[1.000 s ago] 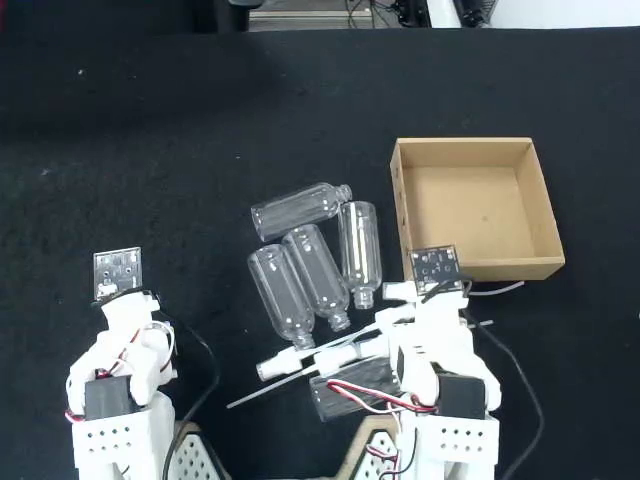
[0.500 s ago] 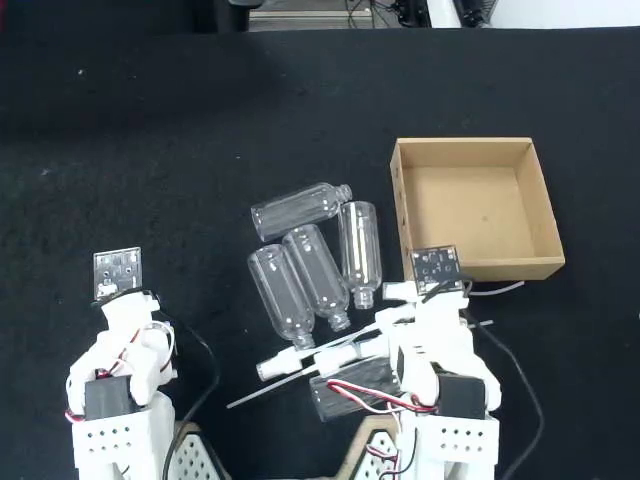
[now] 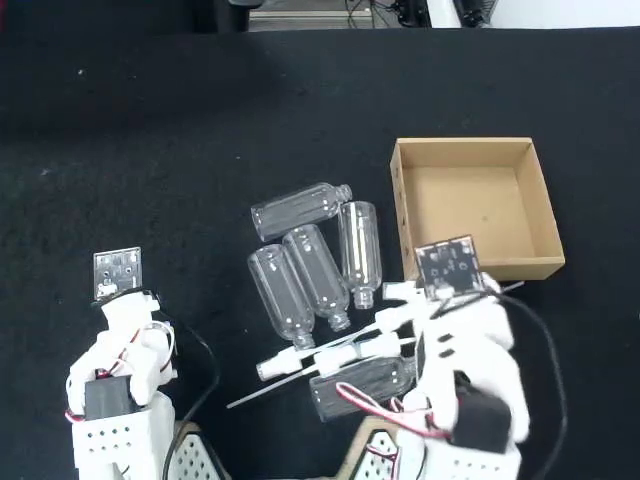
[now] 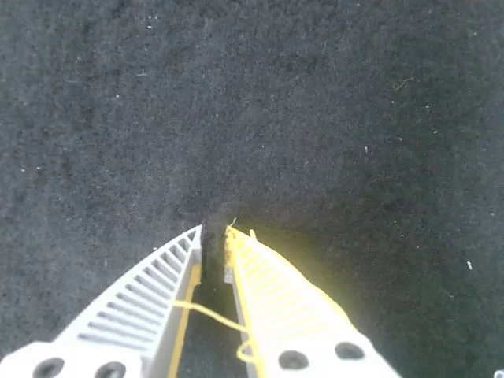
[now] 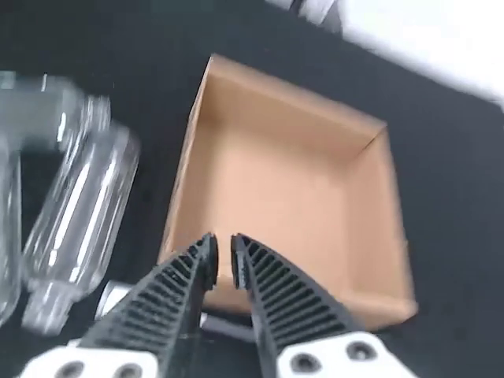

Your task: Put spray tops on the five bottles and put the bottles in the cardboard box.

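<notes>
Left hand: fingers are drawn together, with only a thin dark slit left between the tips. Nothing is held. Bare black surface is seen beneath and ahead of it.

Right hand: fingers are likewise brought nearly together, with a narrow gap at the tips. Nothing is gripped. The cardboard box is found just ahead of the fingertips, open side up.

Four clear bottles are noted lying on their sides in a tight cluster on the surface. They lie to the left of the right hand and slightly ahead of it, between the two hands but nearer the right one. Their threaded necks are seen bare. Three of them are caught at the edge of the right wrist view, just beside the box wall.

A fifth bottle is seen on its side nearer the robot than the cluster, close against the right arm.

White spray tops with thin dip tubes are scattered between the cluster and the fifth bottle, immediately left of the right hand. Their count cannot be told. All bottles are recorded outside the box.
</notes>
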